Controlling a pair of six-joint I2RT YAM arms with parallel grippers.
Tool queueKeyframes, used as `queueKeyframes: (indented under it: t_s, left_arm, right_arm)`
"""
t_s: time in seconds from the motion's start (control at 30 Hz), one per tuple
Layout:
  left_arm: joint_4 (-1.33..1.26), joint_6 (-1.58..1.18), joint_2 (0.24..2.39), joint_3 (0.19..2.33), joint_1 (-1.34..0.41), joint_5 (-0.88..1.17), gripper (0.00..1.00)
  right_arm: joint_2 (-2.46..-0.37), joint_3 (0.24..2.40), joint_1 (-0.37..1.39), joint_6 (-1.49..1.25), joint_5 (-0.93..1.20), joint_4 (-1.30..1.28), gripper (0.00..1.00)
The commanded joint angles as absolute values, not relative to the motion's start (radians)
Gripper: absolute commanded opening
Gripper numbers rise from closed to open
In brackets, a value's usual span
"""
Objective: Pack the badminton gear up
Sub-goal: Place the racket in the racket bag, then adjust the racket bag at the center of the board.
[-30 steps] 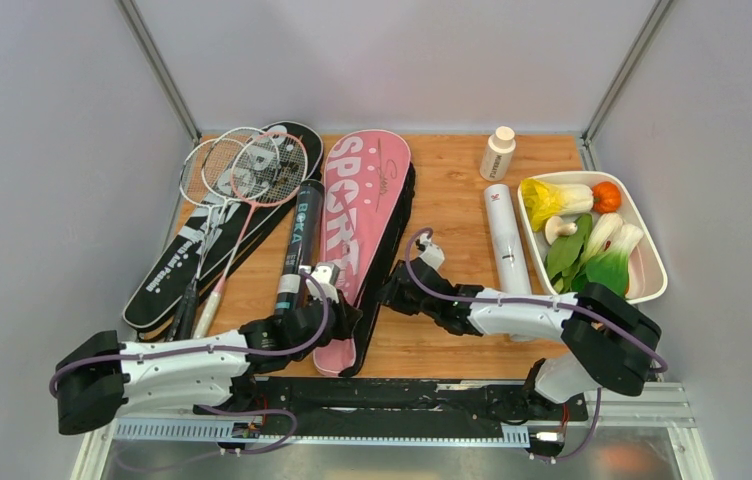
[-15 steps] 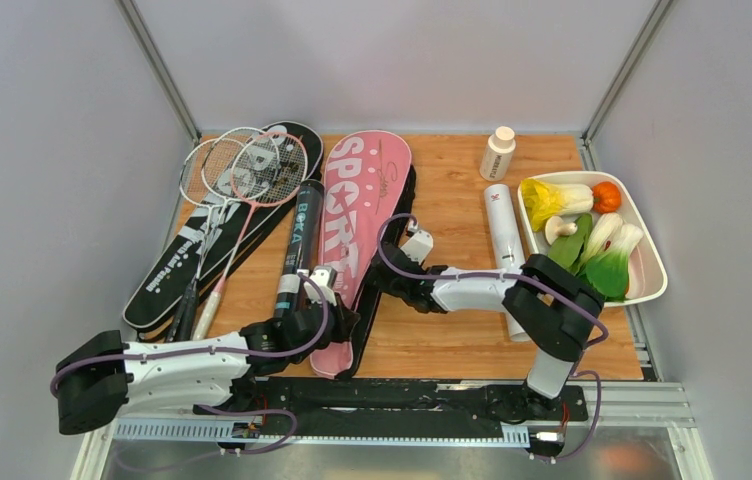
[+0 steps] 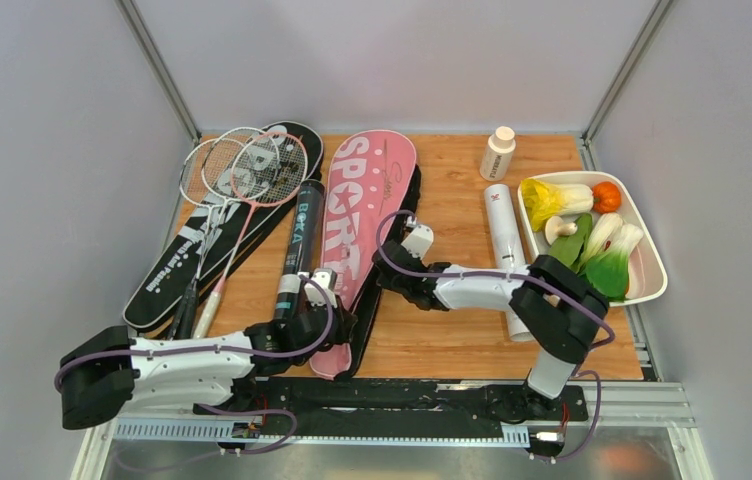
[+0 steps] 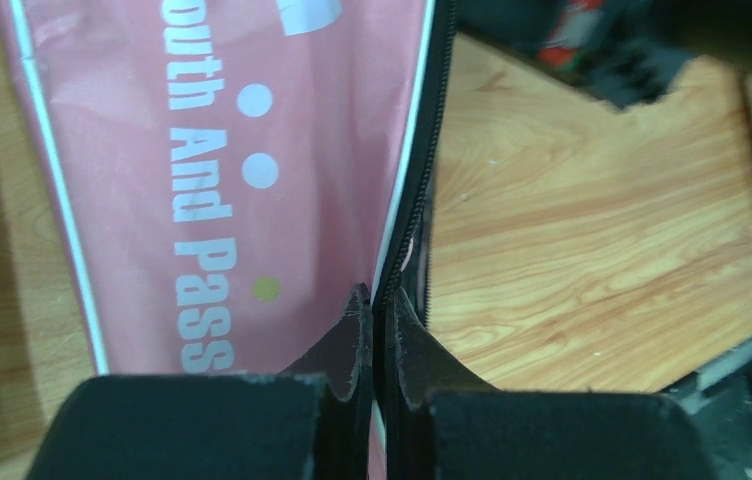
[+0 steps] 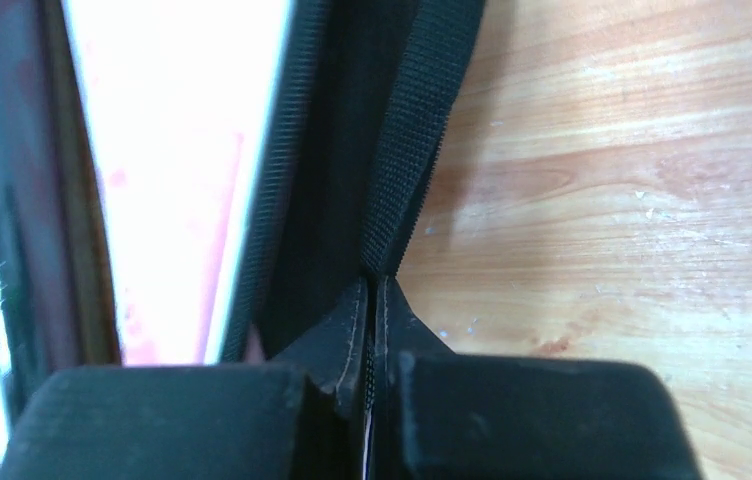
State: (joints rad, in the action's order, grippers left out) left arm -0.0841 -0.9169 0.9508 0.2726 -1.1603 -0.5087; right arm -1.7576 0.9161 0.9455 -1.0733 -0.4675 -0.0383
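Robot test cell, lab-type. Plain grey panel walls (image 3: pixel 402 60) box in a wooden surface (image 3: pixel 452 345); left arm (image 3: pixel 182 362) and right arm (image 3: pixel 477 290) mounted on a metal rail (image 3: pixel 642 402) at near edge.

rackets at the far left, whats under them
A black racket bag lies under the rackets, white lettering showing near its handle end. The racket heads cover much of its wide end; its inside is hidden.

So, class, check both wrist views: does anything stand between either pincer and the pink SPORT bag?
Nothing visible does. The left pincer is shut on the black zipper edge of the pink bag near its narrow end, and the right pincer is shut on that same side of the bag, farther up.
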Motion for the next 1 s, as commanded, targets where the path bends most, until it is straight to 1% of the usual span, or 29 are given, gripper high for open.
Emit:
queueKeyframes:
  t_s: [0.0,0.17,0.27,0.4,0.53,0.67,0.83,0.87,0.97]
  left_arm:
    - [0.005,-0.928,1.018,0.347,-1.157,-0.646,0.00]
    - [0.107,-0.966,1.164,0.447,-1.157,-0.689,0.00]
    - [0.144,-0.969,1.245,0.506,-1.157,-0.689,0.00]
    - [0.175,-0.977,1.298,0.544,-1.156,-0.687,0.00]
    - [0.216,-1.002,1.294,0.556,-1.157,-0.699,0.00]
    - [0.269,-1.036,1.255,0.552,-1.154,-0.716,0.00]
    - [0.270,-1.042,1.235,0.542,-1.154,-0.704,0.00]
    - [0.266,-1.042,1.236,0.537,-1.154,-0.699,0.00]
    - [0.248,-1.044,1.238,0.529,-1.154,-0.690,0.00]
  right_arm:
    - [-1.592,0.895,0.939,-0.896,-0.416,-0.076,0.00]
    - [-1.481,0.825,0.939,-0.815,-0.299,0.019,0.00]
    - [-1.431,0.838,0.940,-0.751,-0.263,0.018,0.00]
    - [-1.380,0.840,0.938,-0.657,-0.222,0.015,0.00]
    - [-1.364,0.786,0.930,-0.595,-0.140,0.046,0.00]
    - [-1.317,0.696,0.914,-0.516,0.040,0.158,0.03]
    - [-1.273,0.642,0.863,-0.479,0.212,0.175,0.06]
    - [-1.264,0.636,0.851,-0.485,0.229,0.171,0.01]
    - [-1.244,0.621,0.817,-0.513,0.246,0.146,0.00]
